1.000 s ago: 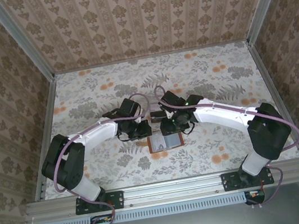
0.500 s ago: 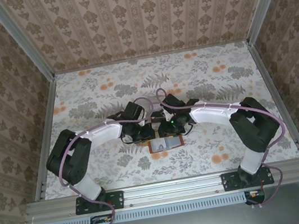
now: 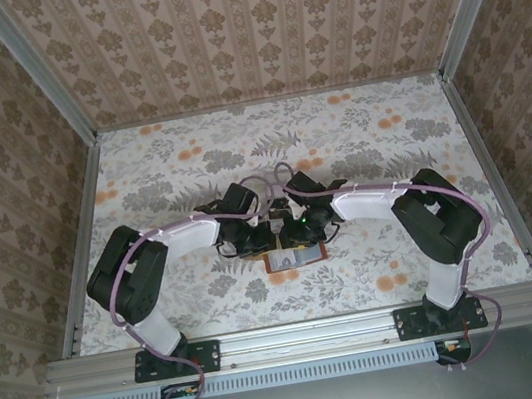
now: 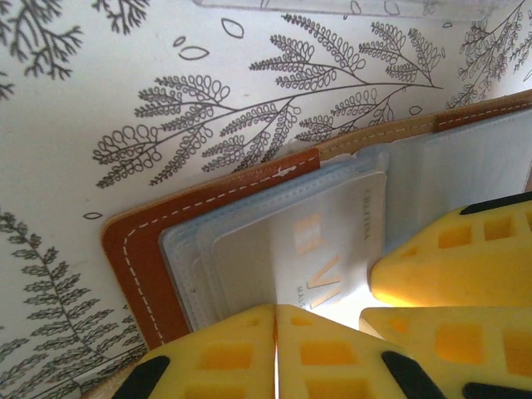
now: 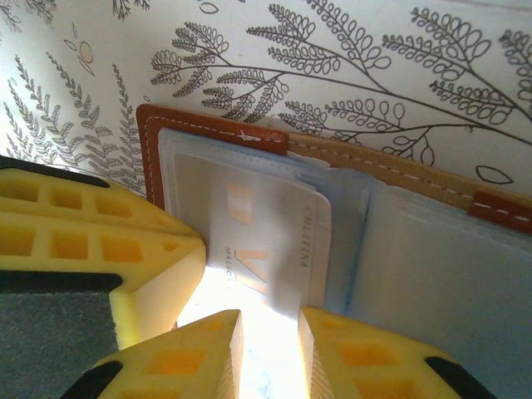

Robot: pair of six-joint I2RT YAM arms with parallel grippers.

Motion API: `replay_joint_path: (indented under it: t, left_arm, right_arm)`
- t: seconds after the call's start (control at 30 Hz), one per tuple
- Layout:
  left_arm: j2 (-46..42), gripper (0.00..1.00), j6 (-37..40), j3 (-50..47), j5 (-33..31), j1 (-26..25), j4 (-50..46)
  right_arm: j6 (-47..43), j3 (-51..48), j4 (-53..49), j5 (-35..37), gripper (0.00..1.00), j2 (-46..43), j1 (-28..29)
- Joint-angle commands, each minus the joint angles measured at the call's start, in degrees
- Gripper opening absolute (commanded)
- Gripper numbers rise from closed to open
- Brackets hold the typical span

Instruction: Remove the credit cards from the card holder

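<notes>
Now, the card holder (image 3: 295,254) was seen lying open on the worktop (image 3: 368,143), between both arms. The left hand (image 4: 275,324) was clenched shut at its pocket panel. A credit card (image 5: 266,241), part-drawn from that pocket, was found directly ahead of the right hand (image 5: 268,337), whose fingers were slightly parted; no grip could be confirmed.
</notes>
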Motion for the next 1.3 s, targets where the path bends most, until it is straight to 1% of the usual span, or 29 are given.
replay_joint_path:
  t: [0.0, 0.17, 0.63, 0.77, 0.93, 1.0, 1.27]
  left_arm:
    - [1.4, 0.10, 0.7, -0.9, -0.7, -0.1, -1.4]
    - [1.2, 0.10, 1.7, -0.3, -2.7, 0.0, -3.8]
    - [-1.7, 0.13, 2.3, 1.9, -2.9, 0.0, -6.7]
    - [-1.8, 0.13, 1.8, 2.5, -2.2, -0.3, -6.3]
    - [-0.8, 0.12, 1.6, 2.0, -2.1, -0.6, -5.9]
    - [-0.4, 0.10, 1.6, 1.4, -2.0, -0.6, -5.3]
    - [1.1, 0.09, 2.3, 1.7, -1.6, -0.6, -5.2]
  right_arm:
    - [-0.6, -1.0, -2.8, 3.4, 0.27, 0.6, -0.3]
    - [-1.2, -1.7, -4.6, 5.8, 0.27, -0.8, -0.3]
    - [-2.0, -0.1, -7.4, 6.0, 0.27, -2.5, -0.3]
    - [-1.3, -0.4, -6.0, 4.1, 0.27, -4.3, -0.3]
    - [0.7, -0.7, -1.8, 0.1, 0.27, -3.3, -0.3]
    - [0.8, -0.2, -1.7, -0.3, 0.27, -2.6, -0.3]
    - [0.4, -0.4, -1.3, 0.1, 0.27, 0.0, -0.3]
